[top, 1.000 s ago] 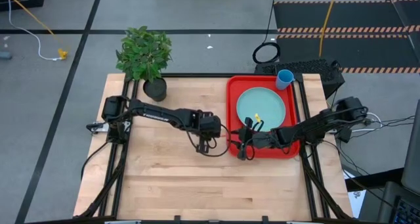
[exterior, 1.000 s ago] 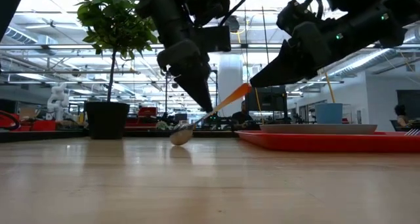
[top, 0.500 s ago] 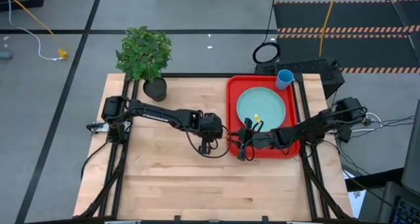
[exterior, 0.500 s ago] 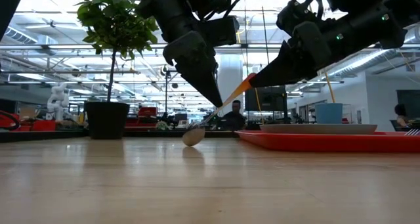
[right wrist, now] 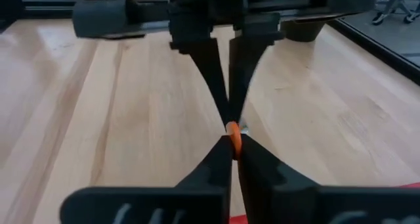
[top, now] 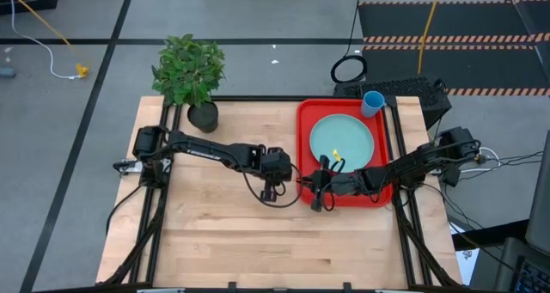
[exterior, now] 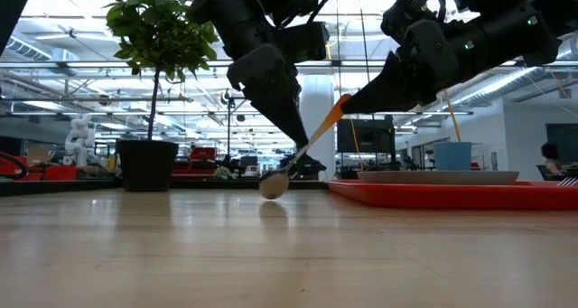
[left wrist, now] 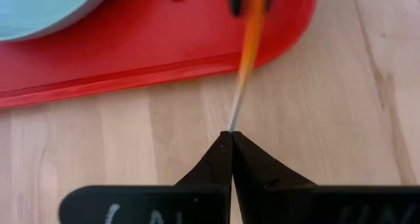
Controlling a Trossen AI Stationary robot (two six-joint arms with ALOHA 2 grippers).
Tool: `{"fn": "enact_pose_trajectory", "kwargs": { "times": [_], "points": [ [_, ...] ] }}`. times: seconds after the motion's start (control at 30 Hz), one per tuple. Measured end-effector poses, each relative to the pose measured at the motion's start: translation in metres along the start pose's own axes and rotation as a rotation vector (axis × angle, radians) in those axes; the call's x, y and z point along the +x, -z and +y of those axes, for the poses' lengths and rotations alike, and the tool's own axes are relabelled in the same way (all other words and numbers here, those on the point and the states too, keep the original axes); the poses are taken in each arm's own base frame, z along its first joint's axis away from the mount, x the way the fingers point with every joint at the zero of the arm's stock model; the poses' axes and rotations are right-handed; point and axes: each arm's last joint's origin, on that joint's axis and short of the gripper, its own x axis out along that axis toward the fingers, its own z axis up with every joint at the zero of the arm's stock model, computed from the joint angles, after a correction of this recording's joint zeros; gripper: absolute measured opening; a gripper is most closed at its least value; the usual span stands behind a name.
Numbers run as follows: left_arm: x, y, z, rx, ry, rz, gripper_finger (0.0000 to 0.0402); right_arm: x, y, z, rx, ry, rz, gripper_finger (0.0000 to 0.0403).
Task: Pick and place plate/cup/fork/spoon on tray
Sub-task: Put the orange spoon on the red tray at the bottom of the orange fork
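Spoon [exterior: 298,156] between both pinching hands

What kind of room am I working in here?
Probably a large open lab or industrial workspace: hazard-striped black floor mats, cables on the grey floor, and overhead lights with distant desks behind the wooden table.

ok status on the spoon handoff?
Left gripper shut on spoon neck. Right gripper shut on its handle. Bowl low over table, beside tray. Nothing in the way.
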Motion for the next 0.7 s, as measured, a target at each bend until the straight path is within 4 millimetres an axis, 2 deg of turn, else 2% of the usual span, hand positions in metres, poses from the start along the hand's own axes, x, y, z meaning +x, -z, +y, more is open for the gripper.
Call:
{"fn": "enact_pose_trajectory", "kwargs": {
  "times": [0.17, 0.33, 0.47, 0.7],
  "points": [
    [-0.013, -0.004, 0.001, -0.026, -0.027, -0.037, 0.0031, -0.001, -0.003, -0.001, 0.006, 0.015, -0.020, 0.0003],
    [-0.045, -0.011, 0.000, -0.064, -0.044, -0.108, 0.0069, -0.014, -0.013, -0.005, 0.002, 0.020, -0.025, 0.0001],
    [-0.067, -0.018, -0.004, -0.056, -0.129, -0.186, 0.0094, -0.026, -0.025, -0.011, 0.031, 0.018, -0.052, 0.0001],
    [-0.070, -0.037, -0.014, 0.023, -0.188, -0.365, 0.0137, -0.044, -0.033, -0.017, 0.090, 0.017, -0.043, 0.0001]
  ]
}}
